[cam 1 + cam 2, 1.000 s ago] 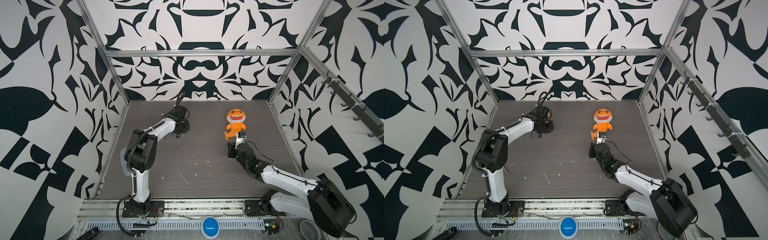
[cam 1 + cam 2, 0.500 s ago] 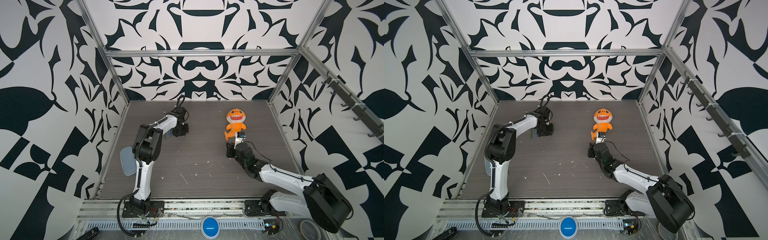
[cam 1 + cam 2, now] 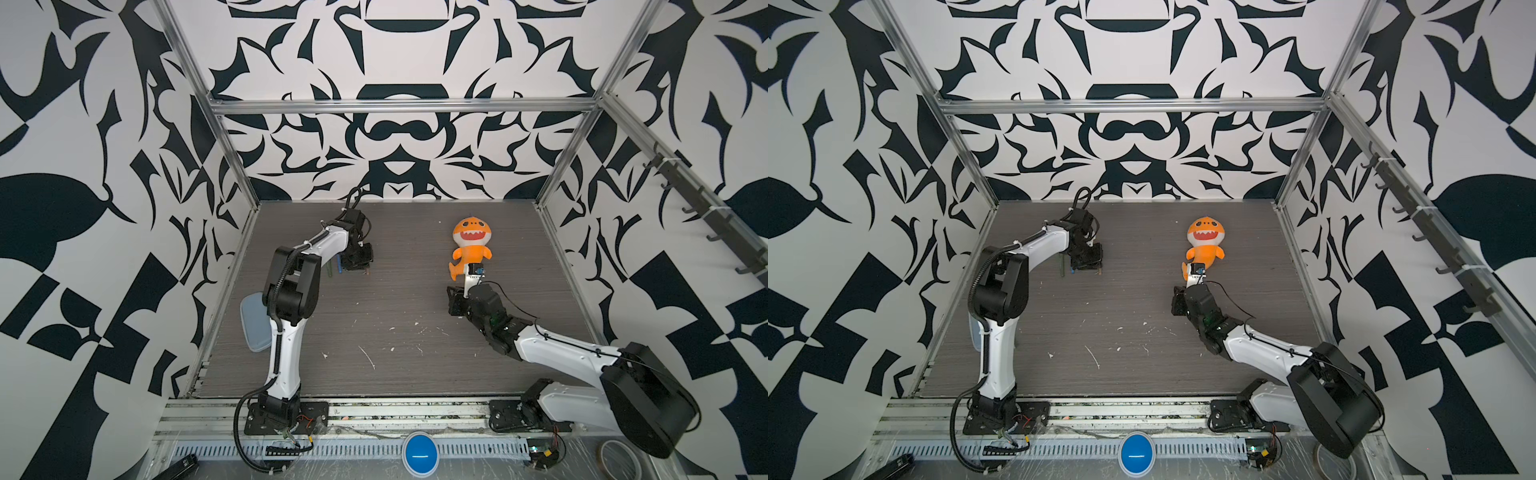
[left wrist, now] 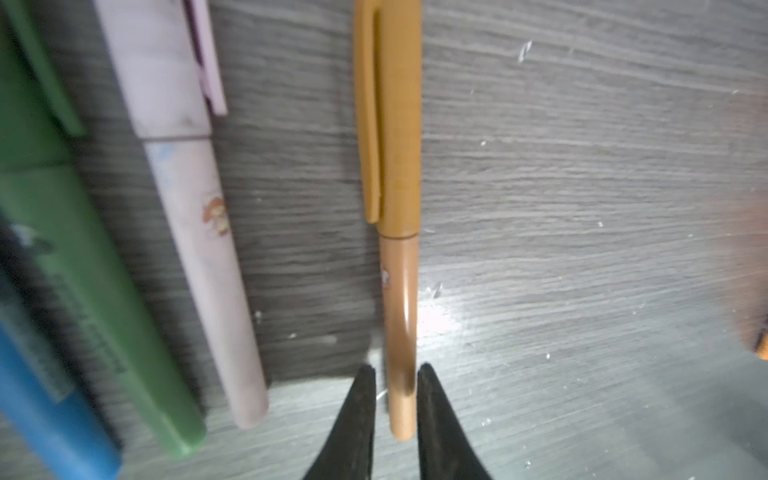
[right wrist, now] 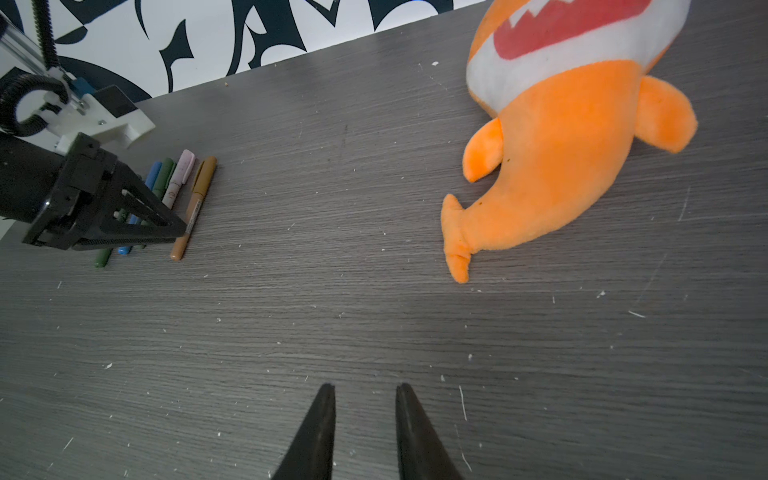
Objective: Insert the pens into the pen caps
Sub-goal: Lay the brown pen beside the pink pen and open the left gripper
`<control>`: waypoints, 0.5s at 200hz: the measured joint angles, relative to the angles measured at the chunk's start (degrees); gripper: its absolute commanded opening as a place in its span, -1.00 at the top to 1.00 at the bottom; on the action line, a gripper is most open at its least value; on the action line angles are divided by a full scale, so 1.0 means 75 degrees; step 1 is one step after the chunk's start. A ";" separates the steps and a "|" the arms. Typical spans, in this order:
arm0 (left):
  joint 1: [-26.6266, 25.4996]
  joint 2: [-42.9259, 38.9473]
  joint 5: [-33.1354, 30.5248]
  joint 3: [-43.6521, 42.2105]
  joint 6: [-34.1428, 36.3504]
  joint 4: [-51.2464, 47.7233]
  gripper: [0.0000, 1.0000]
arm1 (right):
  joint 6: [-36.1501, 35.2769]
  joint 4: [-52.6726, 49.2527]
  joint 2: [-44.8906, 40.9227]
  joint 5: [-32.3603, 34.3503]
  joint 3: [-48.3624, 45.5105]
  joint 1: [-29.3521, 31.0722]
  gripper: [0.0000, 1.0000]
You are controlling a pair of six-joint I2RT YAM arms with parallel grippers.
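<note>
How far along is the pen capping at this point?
Done: the orange-brown pen, pink pen and green pen lie capped on the table; the blue pen is too cropped to judge. In hand: nothing; the left gripper loosely straddles the orange-brown pen's end, the right gripper is open and empty. Left: no loose caps in view.

Both arms are white tubes with fat black joints. A bumpy black hose [image 3: 284,270] runs up the left arm [image 3: 286,345]. A thin black wire [image 3: 505,293] loops over the right arm [image 3: 557,349]. Red and yellow wires [image 3: 306,420] poke out by the black base plates [image 3: 266,419]. The right gripper [image 5: 365,388] has two black pointed fingers [image 5: 320,436].
</note>
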 measured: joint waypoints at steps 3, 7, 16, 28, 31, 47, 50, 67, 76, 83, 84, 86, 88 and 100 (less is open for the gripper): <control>0.0000 0.0000 0.0003 0.0023 0.0003 -0.0023 0.54 | 0.0000 0.0000 0.0000 0.0000 0.0000 0.0000 0.43; 0.0000 0.0000 0.0003 0.0050 0.0003 -0.0044 0.54 | 0.0000 0.0000 0.0000 0.0000 0.0000 0.0000 0.43; 0.0000 0.0000 0.0006 0.0105 0.0003 -0.0067 0.54 | 0.0000 0.0000 0.0000 0.0000 0.0000 0.0000 0.43; 0.0000 0.0000 0.0026 0.0154 0.0017 -0.0082 0.54 | 0.0000 -0.0003 0.0000 -0.0003 0.0003 0.0000 0.43; 0.0000 0.0000 0.0026 0.0157 0.0026 -0.0085 0.54 | 0.0000 -0.0003 0.0000 -0.0003 0.0003 0.0000 0.43; 0.0000 -0.0003 0.0061 0.0157 0.0064 -0.0137 0.53 | -0.0003 -0.0003 0.0000 -0.0003 0.0006 0.0000 0.43; 0.0000 -0.0003 0.0070 0.0157 0.0087 -0.0152 0.53 | 0.0000 -0.0003 0.0000 -0.0006 0.0006 0.0000 0.43; 0.0000 -0.0050 0.0114 0.0157 0.0149 -0.0233 0.52 | 0.0000 -0.0003 0.0000 -0.0012 0.0009 0.0000 0.43; 0.0000 -0.0163 0.0114 0.0154 0.0195 -0.0262 0.51 | 0.0000 -0.0003 0.0003 -0.0015 0.0009 0.0000 0.43; 0.0000 -0.0294 0.0114 0.0140 0.0219 -0.0265 0.50 | 0.0000 -0.0006 0.0003 -0.0017 0.0009 0.0000 0.43; 0.0000 -0.0312 0.0114 0.0134 0.0224 -0.0262 0.50 | 0.0000 -0.0006 0.0003 -0.0020 0.0009 0.0000 0.43; 0.0000 -0.0361 0.0114 0.0122 0.0230 -0.0259 0.50 | 0.0000 -0.0006 0.0003 -0.0023 0.0012 0.0000 0.43; 0.0000 -0.0431 0.0114 0.0117 0.0230 -0.0259 0.49 | 0.0000 -0.0006 0.0003 -0.0023 0.0012 0.0000 0.43; 0.0000 -0.0874 0.0108 0.0003 0.0265 -0.0198 0.48 | 0.0000 -0.0012 0.0006 -0.0035 0.0020 0.0000 0.43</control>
